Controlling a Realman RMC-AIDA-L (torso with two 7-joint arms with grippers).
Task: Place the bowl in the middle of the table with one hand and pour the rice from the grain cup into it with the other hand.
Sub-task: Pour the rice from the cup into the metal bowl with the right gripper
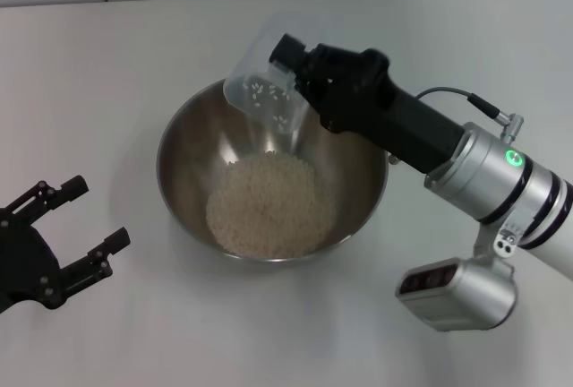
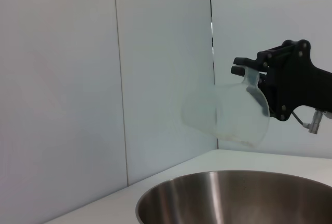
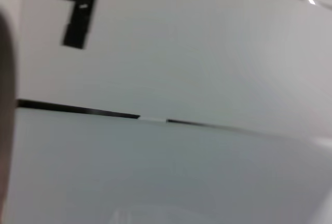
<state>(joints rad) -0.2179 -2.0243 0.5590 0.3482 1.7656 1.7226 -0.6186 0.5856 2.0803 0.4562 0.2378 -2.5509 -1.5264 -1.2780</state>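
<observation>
The right gripper (image 1: 288, 57), clamped on the cup (image 1: 264, 91), pours the last rice (image 1: 271, 205) into the bowl (image 1: 188, 145); next, tip it upright. The left gripper (image 1: 79, 226) waits apart.

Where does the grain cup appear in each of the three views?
Head view: the grain cup is upper middle, tipped over the bowl's far rim, held by the right claw.
Left wrist view: the cup is right of centre, above the bowl.
Right wrist view: the cup shows faintly at the bottom edge.
Shared landmark: the bowl.

White table (image 1: 116, 73), steel bowl (image 1: 183, 150) of rice (image 1: 269, 203) resting at its middle
</observation>
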